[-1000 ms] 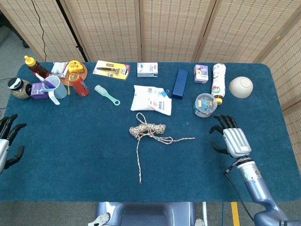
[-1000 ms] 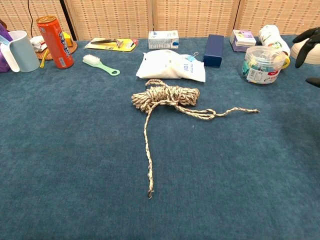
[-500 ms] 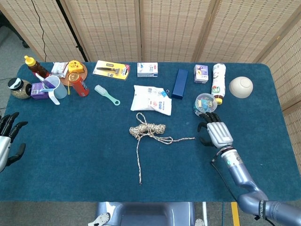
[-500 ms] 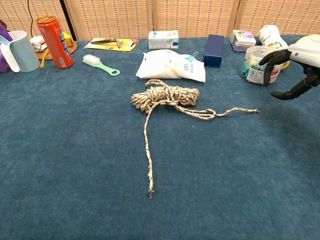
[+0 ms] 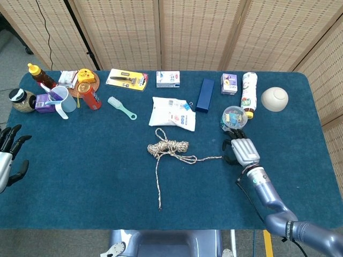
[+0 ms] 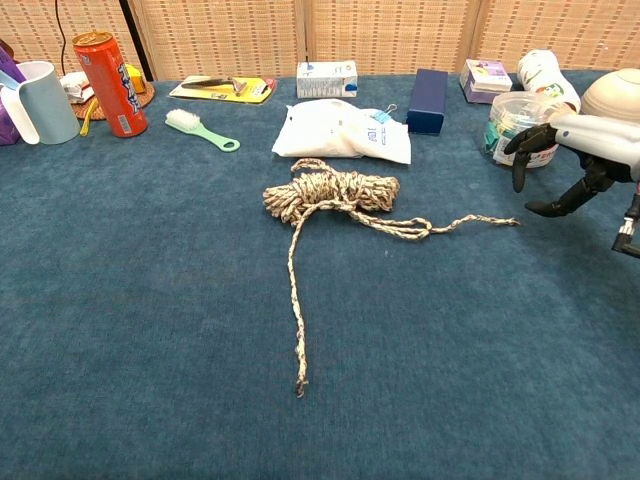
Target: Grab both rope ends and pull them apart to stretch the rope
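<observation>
Since a second ago the right hand [image 5: 242, 151] has slid in toward the rope [image 5: 170, 148], now just right of its right end, fingers [image 6: 520, 150] spread and empty. Coil and both tails lie on the table [image 5: 80, 160]. Far left of the rope, the left hand [image 5: 7, 158] hovers open.

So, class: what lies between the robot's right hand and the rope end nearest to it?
Only bare blue cloth. In the chest view, the right hand hovers just right of the rope's right end, with nothing between them and no contact.
</observation>
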{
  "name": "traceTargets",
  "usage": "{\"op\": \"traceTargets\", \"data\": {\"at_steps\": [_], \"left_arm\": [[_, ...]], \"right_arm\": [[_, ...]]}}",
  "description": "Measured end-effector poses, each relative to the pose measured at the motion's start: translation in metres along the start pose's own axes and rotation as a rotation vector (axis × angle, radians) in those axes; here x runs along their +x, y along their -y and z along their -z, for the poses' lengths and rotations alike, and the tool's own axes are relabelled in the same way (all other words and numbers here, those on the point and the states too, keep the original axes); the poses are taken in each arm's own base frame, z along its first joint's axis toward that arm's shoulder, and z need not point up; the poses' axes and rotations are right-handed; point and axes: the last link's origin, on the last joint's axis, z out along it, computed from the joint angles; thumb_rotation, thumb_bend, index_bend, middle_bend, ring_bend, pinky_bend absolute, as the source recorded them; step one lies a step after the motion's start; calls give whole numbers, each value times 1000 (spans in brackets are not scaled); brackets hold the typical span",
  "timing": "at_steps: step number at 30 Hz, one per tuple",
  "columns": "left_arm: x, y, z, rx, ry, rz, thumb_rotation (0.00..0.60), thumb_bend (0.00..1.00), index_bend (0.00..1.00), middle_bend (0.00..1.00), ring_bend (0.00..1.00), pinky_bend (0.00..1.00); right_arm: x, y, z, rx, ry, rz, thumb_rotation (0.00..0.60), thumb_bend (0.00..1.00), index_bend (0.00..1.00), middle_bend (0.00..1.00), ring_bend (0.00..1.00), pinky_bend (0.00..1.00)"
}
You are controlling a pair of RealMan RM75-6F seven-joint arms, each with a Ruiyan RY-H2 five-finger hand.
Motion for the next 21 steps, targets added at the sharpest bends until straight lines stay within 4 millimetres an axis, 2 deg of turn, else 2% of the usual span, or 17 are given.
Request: {"op": "traceTargets", "data": {"at_steps": [21], "left_arm": [[-2, 7, 6, 24, 5, 5, 600, 424, 202, 62, 22, 0]], "right_arm": [[-18, 2, -5, -5, 41, 21, 600, 373, 484, 163, 0, 0]]}}
